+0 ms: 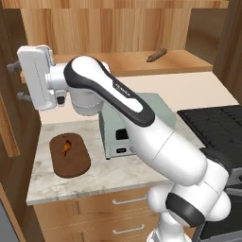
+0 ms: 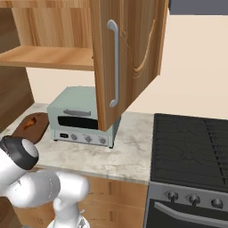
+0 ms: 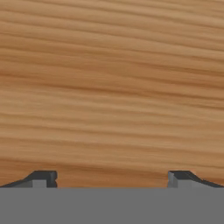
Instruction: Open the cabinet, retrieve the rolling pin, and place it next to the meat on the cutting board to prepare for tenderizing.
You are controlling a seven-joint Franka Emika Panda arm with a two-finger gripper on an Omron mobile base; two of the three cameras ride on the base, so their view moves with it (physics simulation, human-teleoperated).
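The cabinet (image 1: 118, 28) stands open, and its right door (image 2: 133, 58) with a silver bar handle (image 2: 115, 62) swings out toward me. On the right part of the cabinet shelf (image 1: 127, 64) lies the small dark rolling pin (image 1: 157, 55). The dark oval cutting board (image 1: 69, 154) rests on the counter at the left, with the orange-brown meat (image 1: 66, 147) on its far half. My gripper (image 1: 16, 82) is open, high at the left and far from the pin, pointing at the left door (image 1: 9, 123). Wood grain lies close ahead of the open gripper (image 3: 111, 179), with nothing between the fingertips (image 3: 41, 178).
A pale green toaster oven (image 1: 130, 125) stands on the marble counter (image 1: 94, 177) right of the board, under my arm. A black stove (image 2: 191, 142) is at the right. Drawers with horizontal handles (image 1: 130, 201) run below the counter. The board (image 2: 31, 125) also appears left of the toaster oven (image 2: 82, 118).
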